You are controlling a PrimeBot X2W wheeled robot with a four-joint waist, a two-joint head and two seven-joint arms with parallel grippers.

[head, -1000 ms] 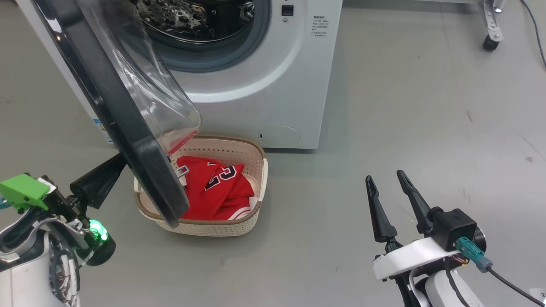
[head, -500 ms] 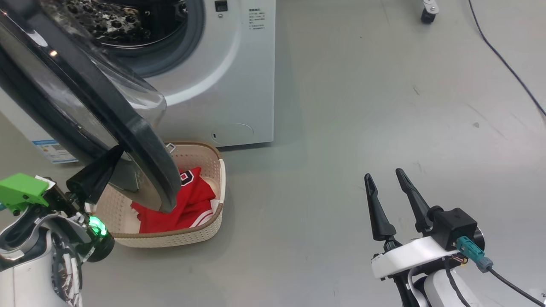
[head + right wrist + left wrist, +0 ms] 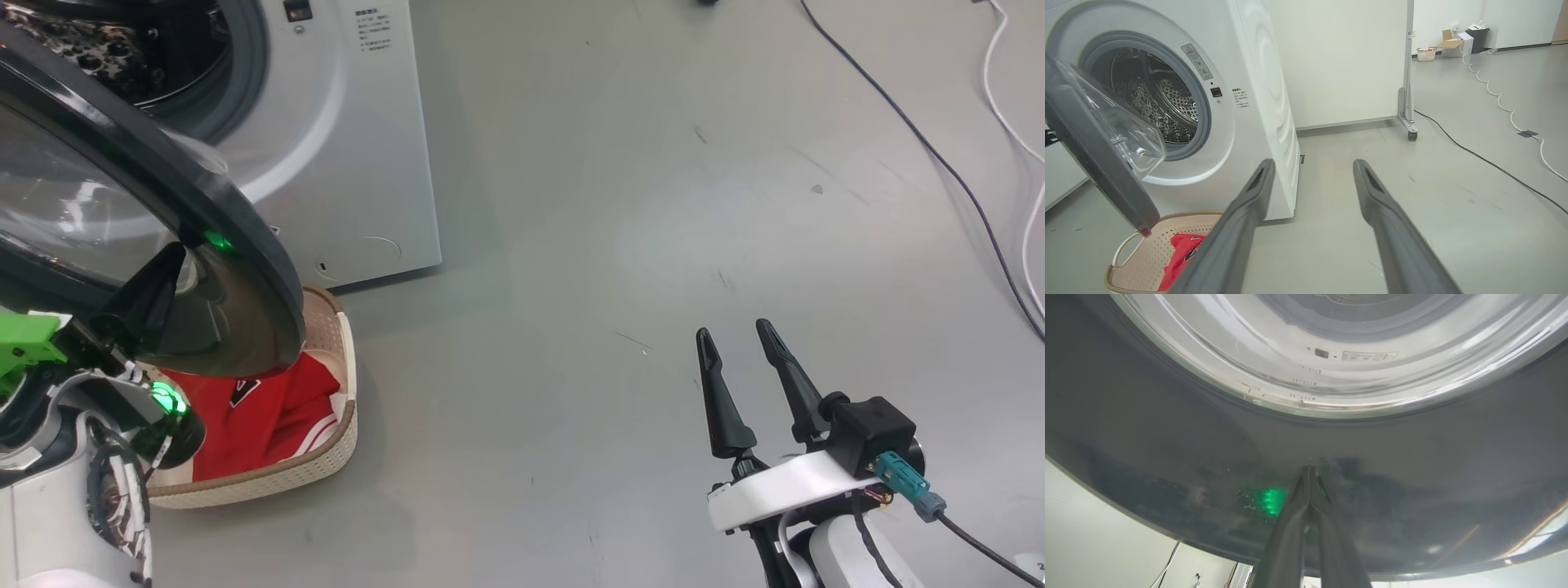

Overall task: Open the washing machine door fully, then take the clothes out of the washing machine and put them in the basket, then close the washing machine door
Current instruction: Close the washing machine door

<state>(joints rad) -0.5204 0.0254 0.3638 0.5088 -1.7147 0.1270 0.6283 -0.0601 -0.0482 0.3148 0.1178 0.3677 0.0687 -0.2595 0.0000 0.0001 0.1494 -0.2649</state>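
1. Pressing its tips against the washing machine door [image 3: 269, 302], the left gripper [image 3: 171, 257] has its jaws shut together; the contact point lies on the glossy black rim, just below the clear glass window.
2. The door stands partly open, angled out from the front of the washing machine [image 3: 359, 163]. Its lower edge hangs over the basket [image 3: 349, 384].
3. The perforated steel drum [image 3: 1167, 94] is exposed behind the door, ringed by the grey gasket.
4. The basket sits on the floor [image 3: 612, 245], just in front of the machine's lower panel. The door and the left arm hide part of it.
5. The clothes [image 3: 277, 408], red with white trim, lie inside the basket.
6. The right gripper [image 3: 733, 331] hovers above bare floor, well apart from the machine, with its jaws spread apart.
7. A dark cable [image 3: 922, 147] and a white cable [image 3: 1012, 139] run across the floor at the far right.
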